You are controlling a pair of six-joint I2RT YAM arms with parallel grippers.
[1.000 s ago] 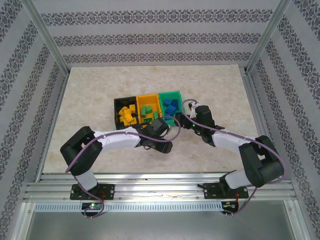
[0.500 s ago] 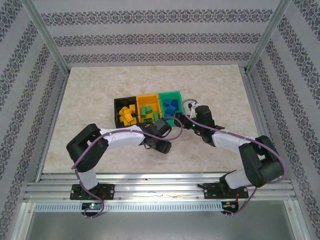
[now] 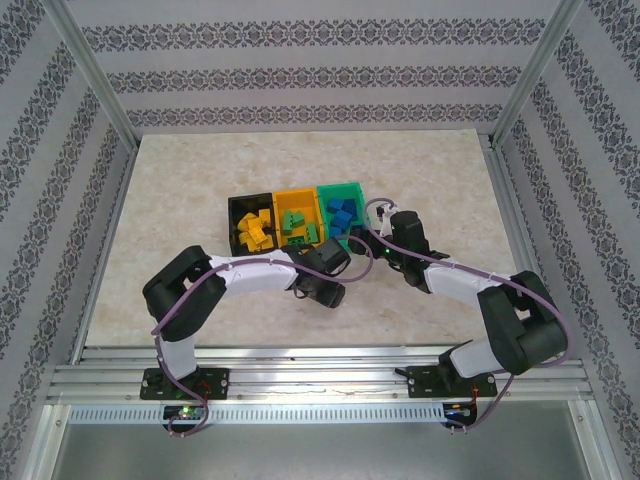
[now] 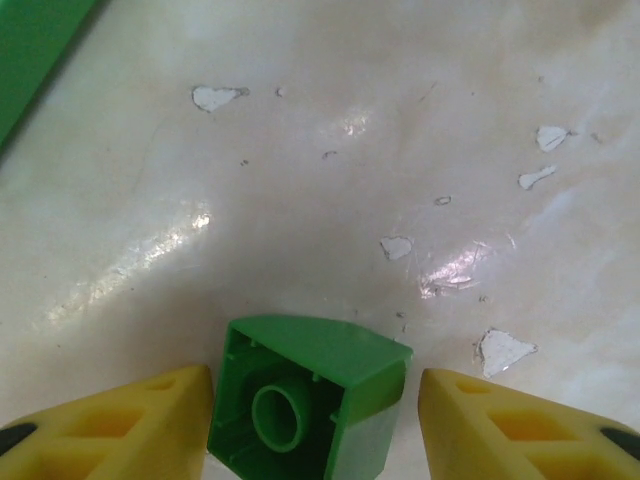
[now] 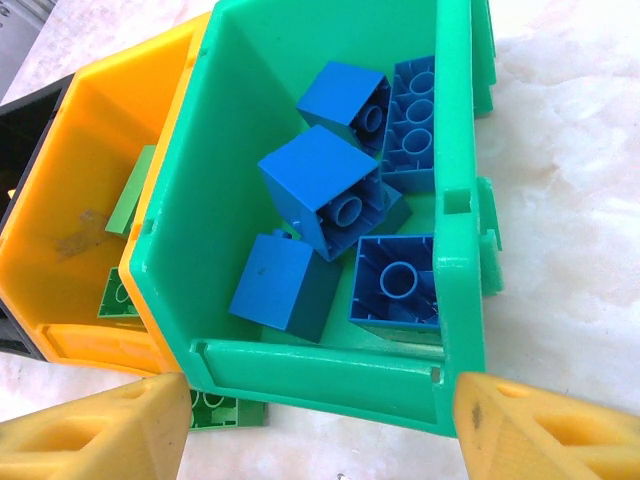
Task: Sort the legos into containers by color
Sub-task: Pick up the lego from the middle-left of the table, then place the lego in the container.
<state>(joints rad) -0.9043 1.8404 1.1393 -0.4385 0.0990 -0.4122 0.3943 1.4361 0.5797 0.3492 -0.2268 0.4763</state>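
Item: green brick (image 4: 310, 385), tipped on bench (image 4: 350, 150), between my left jaws, which are part-open and not clamped. Right jaws: wide, empty, over green bin (image 5: 462, 250) of blue bricks (image 5: 320, 185). Risk, I judge: uneven closing squirts the brick out.

Left pincer (image 4: 315, 425) straddling a green lego (image 4: 335, 385) on the counter (image 4: 330, 170)!
Down at 6 o'clock the brick lies tipped, hollow underside and round tube facing us. Yellow fingers (image 4: 110, 425) sit at 7 and 5 o'clock, jaws parted. White chipped flecks (image 4: 503, 350) scatter toward 3, and a green edge (image 4: 30, 50) cuts in at 11.
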